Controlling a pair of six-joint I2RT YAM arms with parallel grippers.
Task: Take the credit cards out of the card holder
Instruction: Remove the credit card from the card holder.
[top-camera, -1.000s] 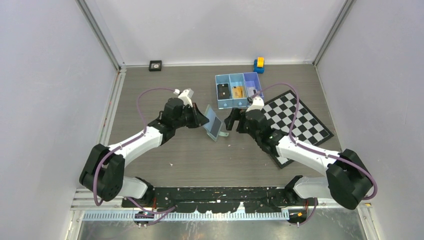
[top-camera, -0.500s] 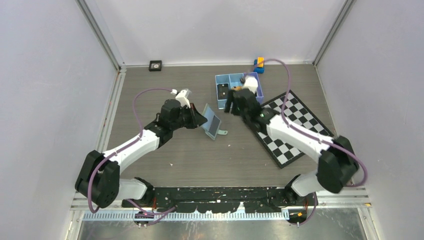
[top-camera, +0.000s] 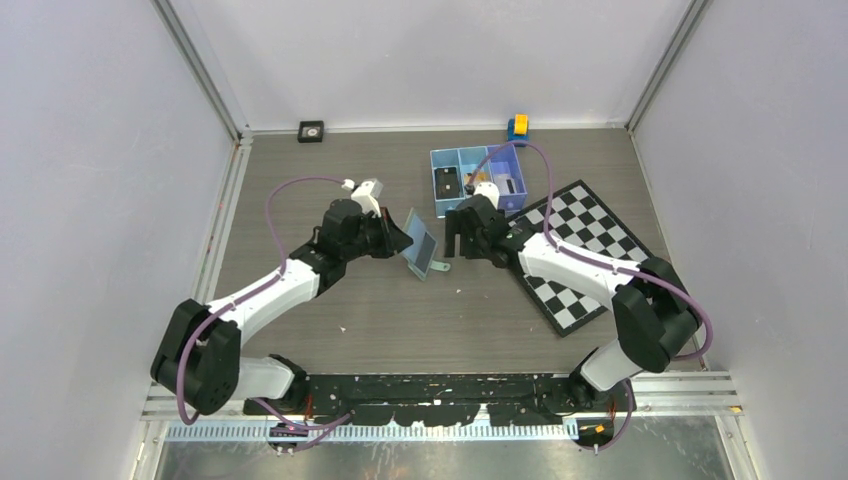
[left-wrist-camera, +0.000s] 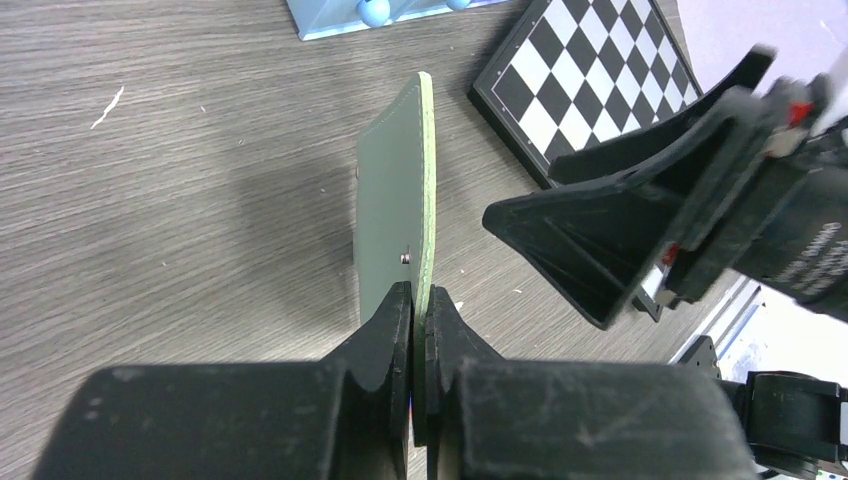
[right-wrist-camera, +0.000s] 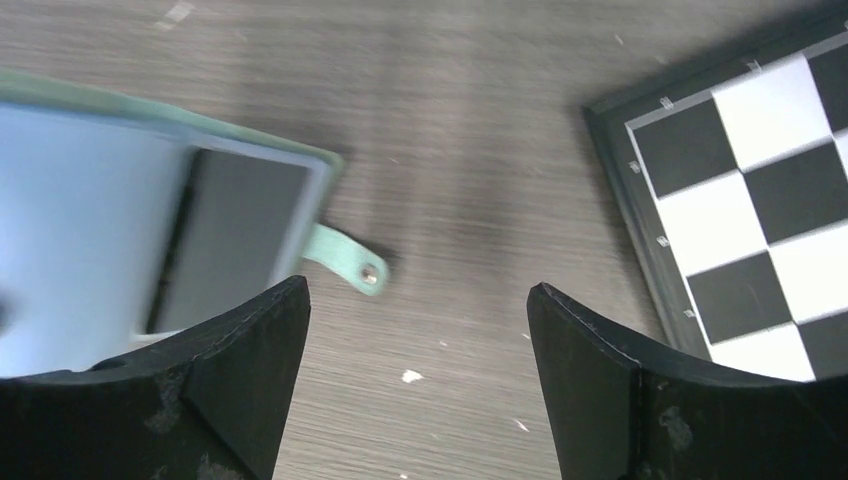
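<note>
Item: card holder (top-camera: 425, 248), upright on edge, clamped in my left pincer (left-wrist-camera: 420, 300); its open inner face lies just left of my right pincer (right-wrist-camera: 417, 295), jaws wide apart.

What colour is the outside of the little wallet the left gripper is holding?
The wallet is sage green, clearest in the left wrist view.

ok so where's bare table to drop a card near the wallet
Widest bare patch: the grey wood tabletop on the near side of the sage-green folding wallet, between left arm and right arm. Also the far-left stretch beyond the left arm. Crowded: the gap between wallet, open right pincer, blue three-compartment tray and black-and-white chessboard.
</note>
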